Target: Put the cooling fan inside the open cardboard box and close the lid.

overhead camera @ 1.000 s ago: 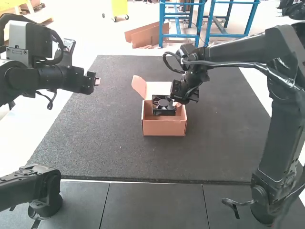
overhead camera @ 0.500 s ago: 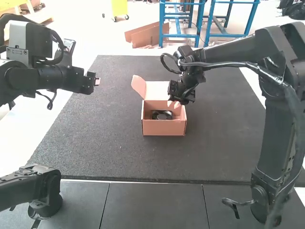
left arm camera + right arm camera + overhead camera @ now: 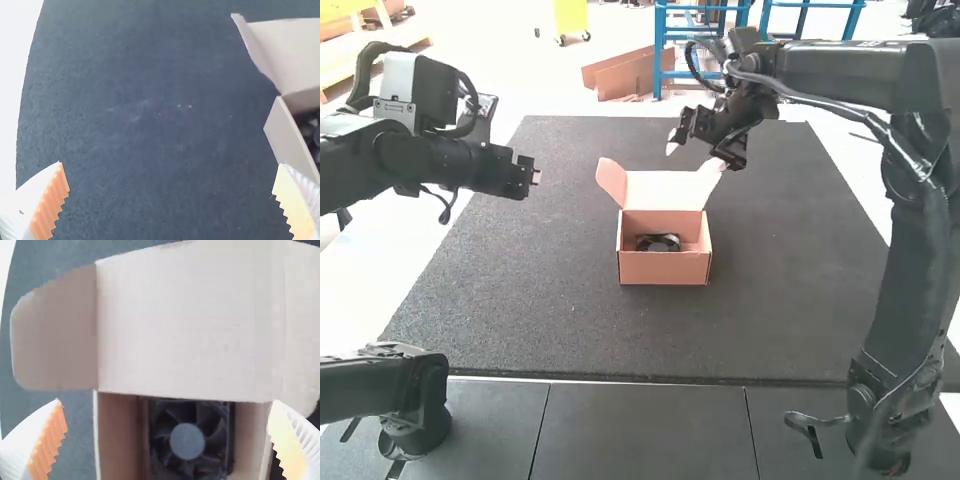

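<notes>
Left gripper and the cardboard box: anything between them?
Nothing. In the high view the stretch from the left gripper to the cardboard box is bare black mat; the left wrist view shows the same bare mat up to the box.

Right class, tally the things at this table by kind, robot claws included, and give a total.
Cardboard box: 1
Cooling fan: 1
Black mat: 1
Claws: 2, the left claw and the right claw
Total: 5
</notes>
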